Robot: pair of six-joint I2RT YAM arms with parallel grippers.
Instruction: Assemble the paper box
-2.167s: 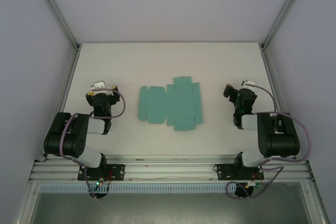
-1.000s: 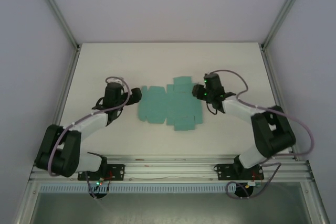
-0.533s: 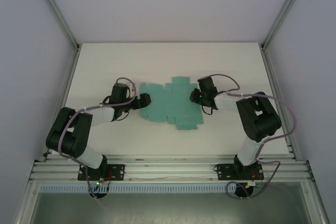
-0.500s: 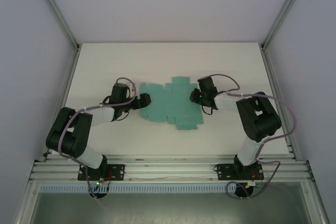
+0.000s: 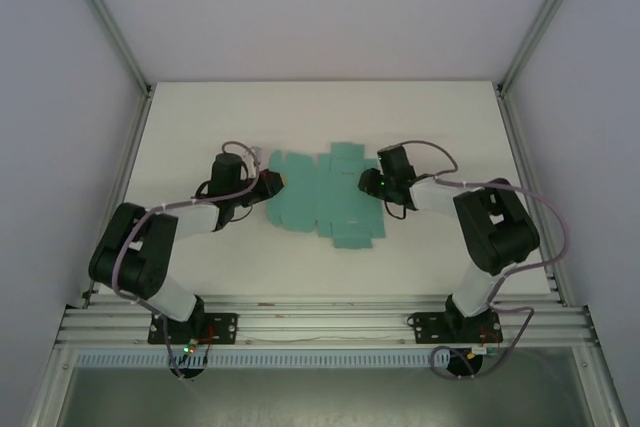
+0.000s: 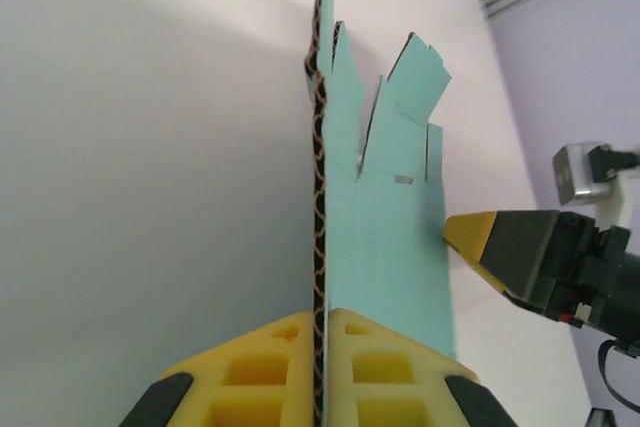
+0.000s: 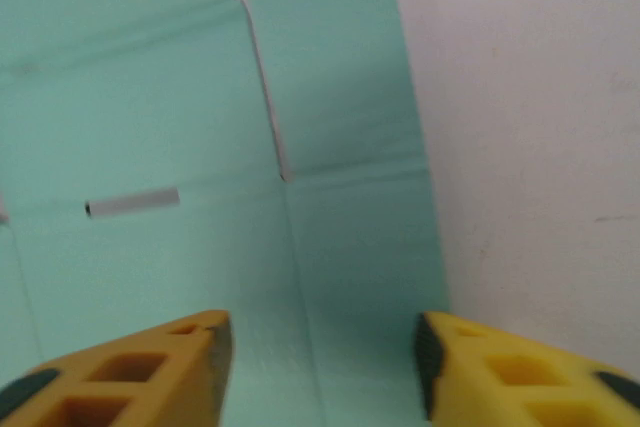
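- At the left edge of the paper box [image 5: 325,197], the left gripper [image 5: 268,184] is closed on the card. In the left wrist view its yellow fingers [image 6: 275,347] pinch the corrugated edge between them.
- Over the sheet's right side, the right gripper [image 5: 366,181] stands with its jaws apart. In the right wrist view its yellow fingers [image 7: 180,347] sit well apart above a flap crease, with nothing between them.
- Seen from the left wrist, the right gripper's yellow tip meets the far edge of the card.
- The paper box is a flat teal die-cut sheet with flaps, creases and a small slot [image 7: 133,202].
- The sheet sits in the middle of the white desk [image 5: 300,117], between the two arms.
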